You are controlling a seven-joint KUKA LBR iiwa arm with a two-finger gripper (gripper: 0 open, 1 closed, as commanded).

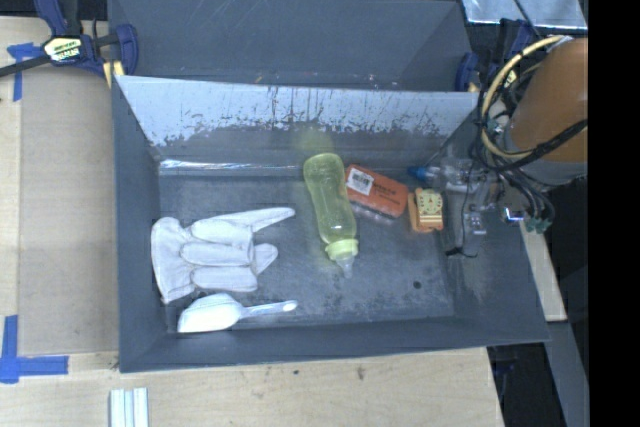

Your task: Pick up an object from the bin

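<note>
White plastic spoon (215,313) lies lowest in the grey bin (300,351), down-left of the yellow-green bottle (330,205), with a white glove (208,253) just above it, left of the bottle. Right of the bottle sits an orange packet (377,192), then a small tan block (428,211). Further right of the bottle, just beside that block, hangs the gripper (462,240) by the bin's wall; whether it is released or clenched, I cannot tell
</note>
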